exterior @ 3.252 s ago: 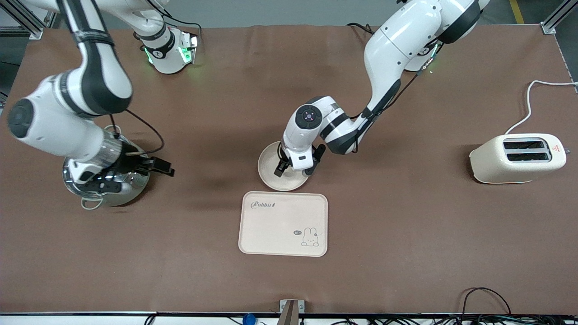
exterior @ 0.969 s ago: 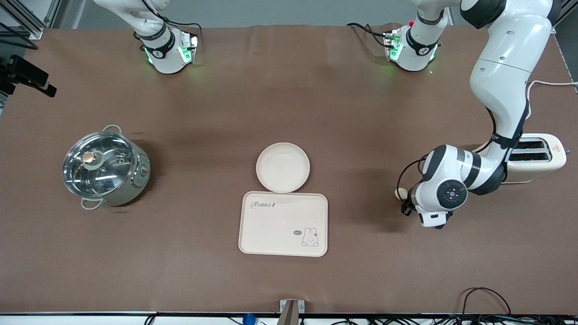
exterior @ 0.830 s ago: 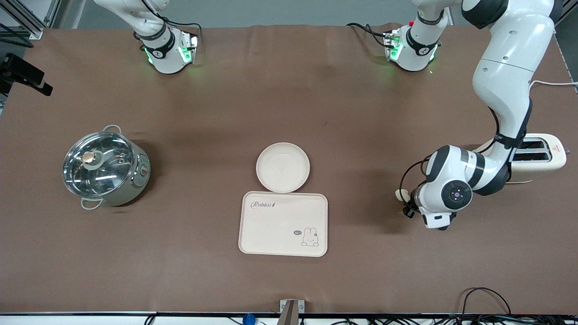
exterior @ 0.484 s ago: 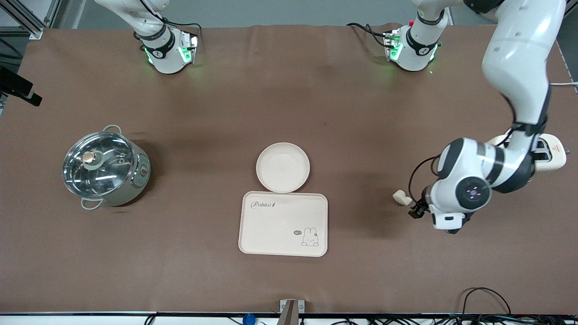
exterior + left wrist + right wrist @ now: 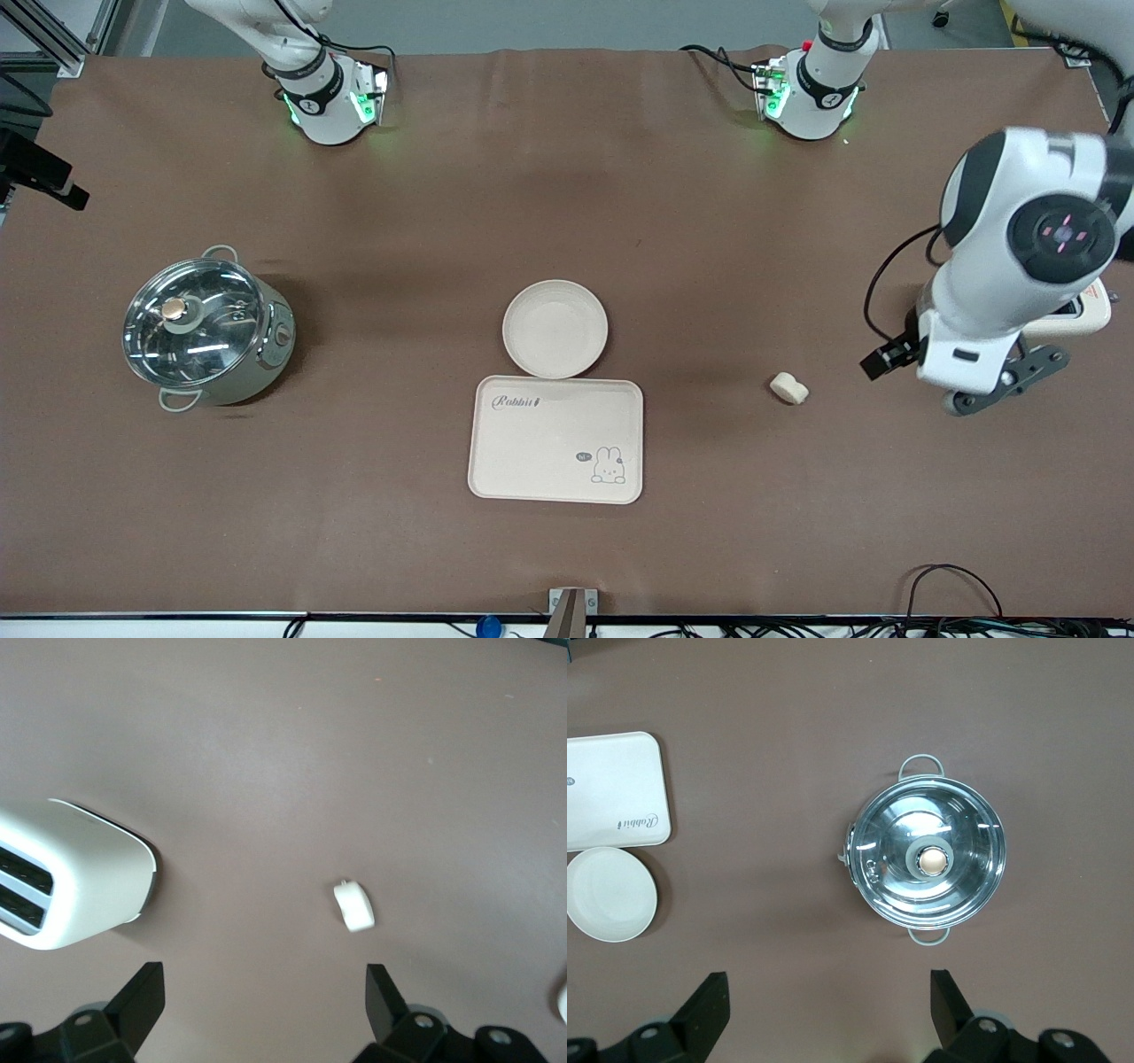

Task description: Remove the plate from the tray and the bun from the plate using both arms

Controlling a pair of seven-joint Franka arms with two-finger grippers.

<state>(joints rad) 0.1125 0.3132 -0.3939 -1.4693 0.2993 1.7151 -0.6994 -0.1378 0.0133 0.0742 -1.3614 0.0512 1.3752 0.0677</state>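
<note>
The round cream plate lies on the table, touching the edge of the tray that is farther from the front camera. It also shows in the right wrist view. The small pale bun lies alone on the brown table toward the left arm's end, also seen in the left wrist view. My left gripper hangs high over the table between the bun and the toaster, open and empty. My right gripper is open and empty, high up near the pot; only a black part of it shows at the front view's edge.
The cream rabbit tray lies nearer the front camera than the plate, also in the right wrist view. A lidded steel pot stands toward the right arm's end. A white toaster stands under the left arm.
The left gripper has risen from beside the bun and moved toward the toaster. The bun stays on the table. Earlier the left gripper was at the plate and the right at the pot.
</note>
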